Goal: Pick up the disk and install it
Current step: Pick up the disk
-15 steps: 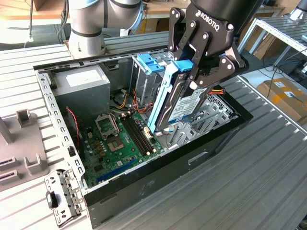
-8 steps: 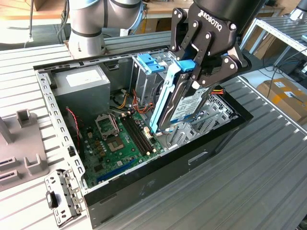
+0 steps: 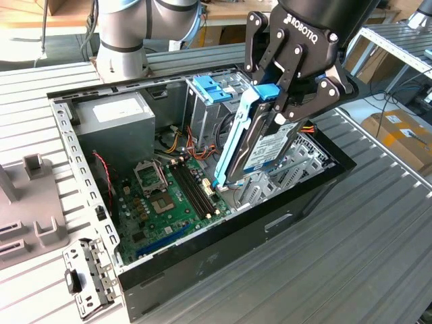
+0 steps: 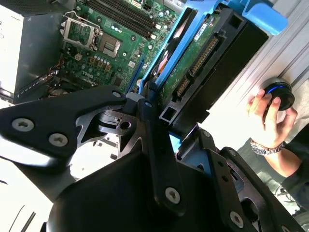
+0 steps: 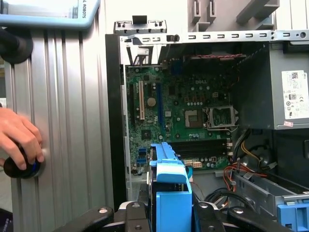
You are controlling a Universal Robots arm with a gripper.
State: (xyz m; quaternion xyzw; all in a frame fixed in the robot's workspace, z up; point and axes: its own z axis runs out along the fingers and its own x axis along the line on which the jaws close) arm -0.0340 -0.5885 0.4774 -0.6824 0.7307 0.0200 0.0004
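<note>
Light-blue carrier frames one disk point(image 3: 264, 154), label showing, held on edge and steeply tilted, lower end above one open computer case point(image 3: 223, 246), just beside drive cage with one blue latch point(image 3: 212, 89). One gripper point(image 3: 280, 101) clamped tight on disk's upper end. Inside case: one green motherboard point(image 3: 165, 196), one grey power supply point(image 3: 115, 118). In both wrist views, one person's hand point(image 4: 268, 116) rests on one round black knob point(image 4: 280, 93) outside case.

Gripper point(image 4: 169, 120), black fingers point(image 4: 150, 130) clamped on the disk point(image 4: 193, 63), its circuit-board face and light blue carrier showing; green motherboard point(image 4: 106, 43) at the disk's ten o'clock; person's hand point(image 4: 270, 116) on a round black knob point(image 4: 280, 93) on the ribbed desk point(image 4: 289, 48) at its four o'clock.
</note>
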